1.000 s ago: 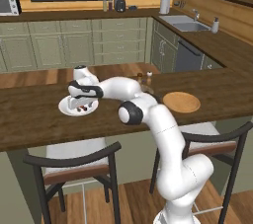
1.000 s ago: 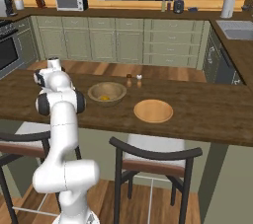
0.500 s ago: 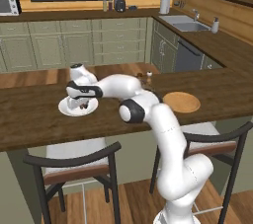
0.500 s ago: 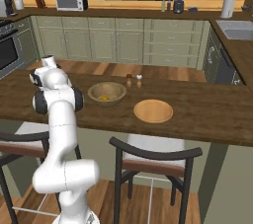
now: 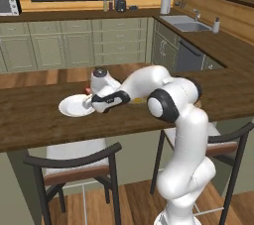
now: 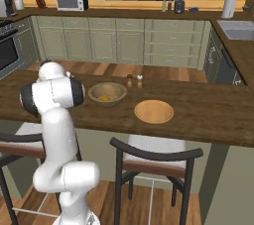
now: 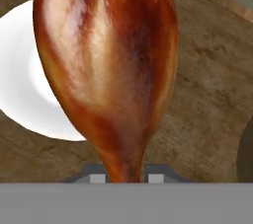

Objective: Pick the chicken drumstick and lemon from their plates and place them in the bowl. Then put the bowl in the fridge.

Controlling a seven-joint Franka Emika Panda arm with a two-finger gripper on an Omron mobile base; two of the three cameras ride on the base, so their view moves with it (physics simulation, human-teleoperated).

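The chicken drumstick [image 7: 106,65] looms large in the hand view, reddish-brown, its narrow end pinched between my fingertips [image 7: 97,177]. My gripper [image 7: 126,176] is shut on it, above the glossy white plate [image 7: 22,94]. From the left base view the gripper [image 5: 91,101] hangs over the right edge of that plate [image 5: 72,106]. The wooden bowl [image 6: 106,92] stands to the arm's right with the yellow lemon [image 6: 104,98] inside it. The tan wooden plate [image 6: 154,111] lies bare, right of the bowl. The fridge is out of view.
Two small shakers [image 6: 134,81] stand just behind the bowl. Two chairs [image 6: 154,162] are pushed up to the counter's near edge. A sink [image 5: 186,22] and back counters run along the far wall.
The jaws have closed on the drumstick over the white plate. The arm has plainly moved.
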